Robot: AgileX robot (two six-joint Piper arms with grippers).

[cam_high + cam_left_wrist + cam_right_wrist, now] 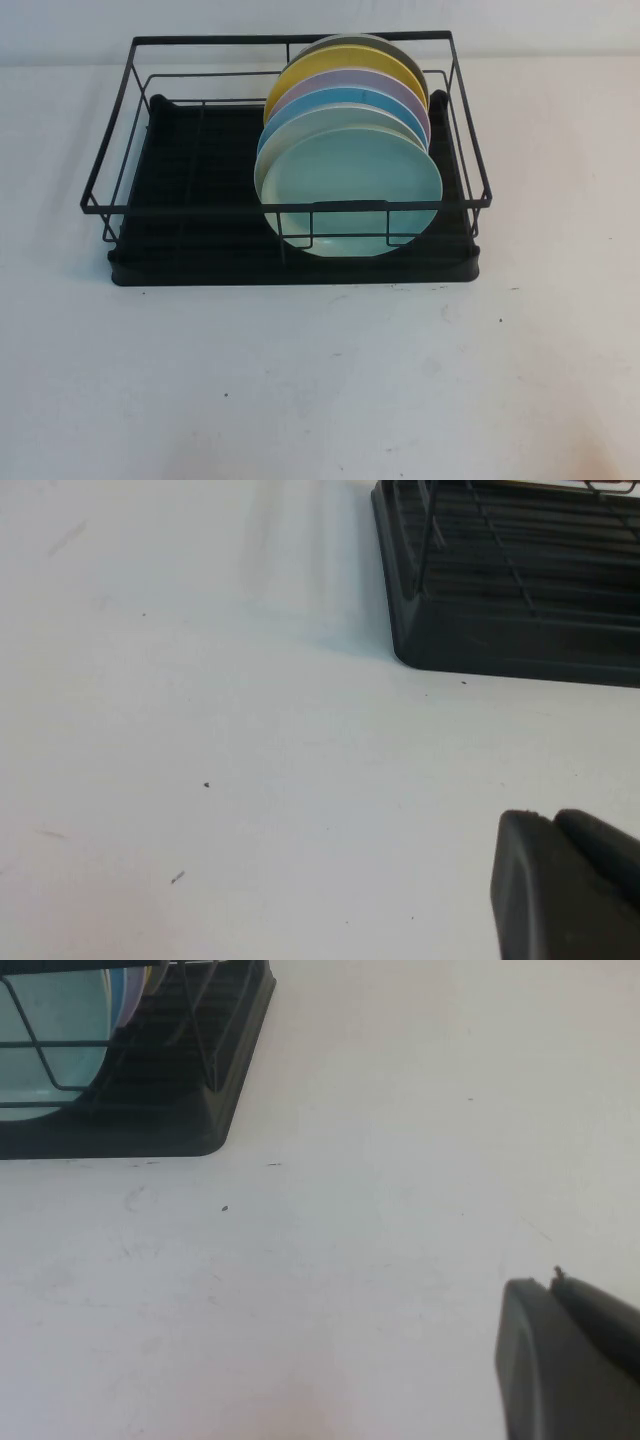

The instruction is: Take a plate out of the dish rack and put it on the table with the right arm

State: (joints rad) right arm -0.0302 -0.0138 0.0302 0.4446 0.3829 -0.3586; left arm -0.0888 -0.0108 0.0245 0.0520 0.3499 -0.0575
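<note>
yellow round plate (330, 62): upright on edge, second from the back of the row, rim touching the neighbours.
grey round plate (395, 45): rearmost, mostly hidden, only a thin arc of rim showing.
lilac round plate (370, 85): just in front of the yellow one, upright.
sky-blue round plate (345, 98): in front of the lilac one, only its upper rim showing.

pale wall (320, 18) behind, soft even light
</note>
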